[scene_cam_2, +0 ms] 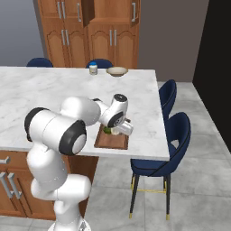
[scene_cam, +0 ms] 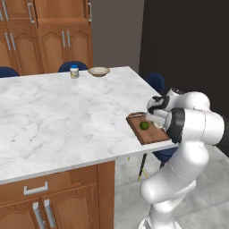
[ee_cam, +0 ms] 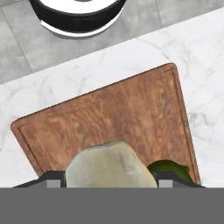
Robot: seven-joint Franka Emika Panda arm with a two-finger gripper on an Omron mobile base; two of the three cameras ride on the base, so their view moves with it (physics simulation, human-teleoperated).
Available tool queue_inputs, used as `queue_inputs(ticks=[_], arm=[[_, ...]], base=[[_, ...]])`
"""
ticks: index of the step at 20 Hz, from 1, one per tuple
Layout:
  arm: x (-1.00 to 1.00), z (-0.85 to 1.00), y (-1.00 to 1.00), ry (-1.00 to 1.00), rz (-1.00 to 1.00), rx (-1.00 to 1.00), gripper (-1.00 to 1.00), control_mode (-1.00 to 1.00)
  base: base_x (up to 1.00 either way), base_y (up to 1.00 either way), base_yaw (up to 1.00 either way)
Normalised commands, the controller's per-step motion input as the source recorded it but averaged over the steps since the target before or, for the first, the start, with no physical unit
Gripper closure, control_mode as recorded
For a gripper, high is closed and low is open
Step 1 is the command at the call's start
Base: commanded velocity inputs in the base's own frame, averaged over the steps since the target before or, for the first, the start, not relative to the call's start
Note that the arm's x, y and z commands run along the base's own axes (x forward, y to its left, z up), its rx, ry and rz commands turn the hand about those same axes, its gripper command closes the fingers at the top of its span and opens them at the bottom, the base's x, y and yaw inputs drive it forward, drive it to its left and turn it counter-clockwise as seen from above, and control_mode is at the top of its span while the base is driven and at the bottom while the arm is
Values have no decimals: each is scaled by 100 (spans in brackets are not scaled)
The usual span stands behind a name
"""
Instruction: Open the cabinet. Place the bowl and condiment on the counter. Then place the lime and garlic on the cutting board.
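A: Off-white rounded garlic bulb (ee_cam: 110,164): where's yours?
B: Clamped between your gripper's (ee_cam: 109,183) 2 fingers, over the reddish-brown wooden cutting board (ee_cam: 109,111); round green lime (ee_cam: 171,169) just beside them.

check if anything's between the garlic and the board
Nothing visible. The garlic sits between the gripper's fingers directly over bare wood of the board; the lime lies off to one side.

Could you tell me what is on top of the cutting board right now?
The lime lies on the cutting board. The gripper holds the garlic above it; whether the bulb touches the wood is hidden.
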Motion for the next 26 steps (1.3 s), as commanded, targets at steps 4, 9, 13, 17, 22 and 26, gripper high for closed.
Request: queue_inputs(ticks=[4, 9, 13, 17, 22, 26], arm=[[24, -47, 3, 0, 0, -2, 100, -100], [19, -30, 0, 0, 0, 0, 100, -100], [23, -22, 2, 0, 0, 0, -100, -100], [19, -5, 2, -4, 0, 0, -100, -100], [3, 5, 0, -7, 0, 0, -100, -100], [-6, 34, 0, -1, 0, 0, -100, -100]], base=[[0, 0, 0], [0, 0, 0], [0, 0, 0], [0, 0, 0], [0, 0, 0], [0, 0, 0]])
